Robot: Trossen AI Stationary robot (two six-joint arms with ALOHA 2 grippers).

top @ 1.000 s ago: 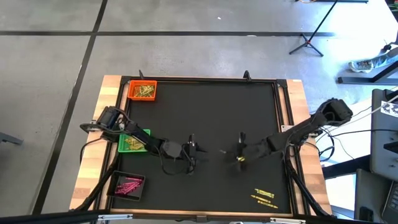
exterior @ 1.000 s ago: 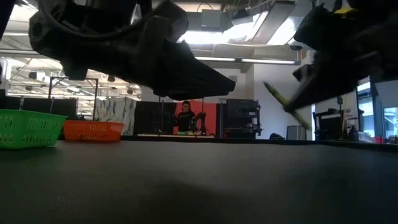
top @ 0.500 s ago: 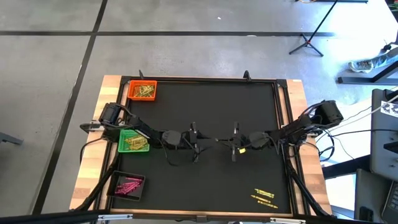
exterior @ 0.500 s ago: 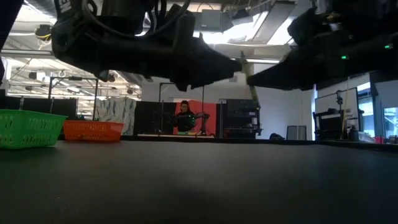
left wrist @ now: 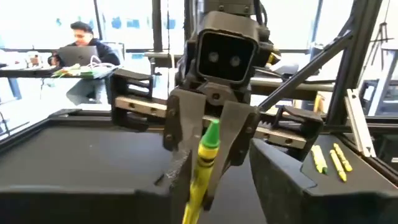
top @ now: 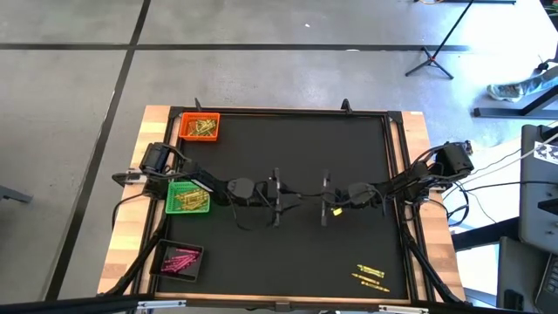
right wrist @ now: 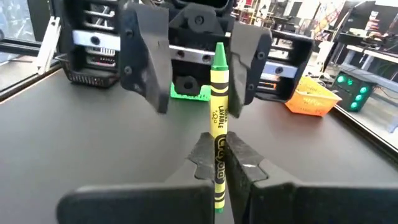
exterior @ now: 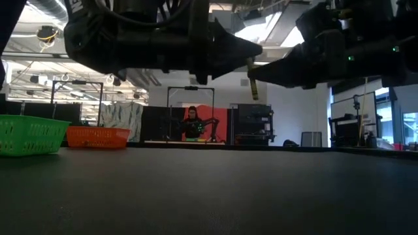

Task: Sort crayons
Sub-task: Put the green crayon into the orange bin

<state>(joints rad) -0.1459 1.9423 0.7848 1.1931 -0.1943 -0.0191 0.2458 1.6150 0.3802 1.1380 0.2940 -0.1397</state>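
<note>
Crayon [right wrist: 218, 118] pinched in right hand [right wrist: 219, 163], tip between left hand's [right wrist: 199, 59] spread fingers.

three trays [top: 200, 126], two arms [top: 205, 184], one raised crayon [right wrist: 218, 118]

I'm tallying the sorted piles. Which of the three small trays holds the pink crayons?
The black tray, at the mat's near left corner, holds the pink crayons. The green tray and the orange tray further along that edge hold yellowish ones.
</note>
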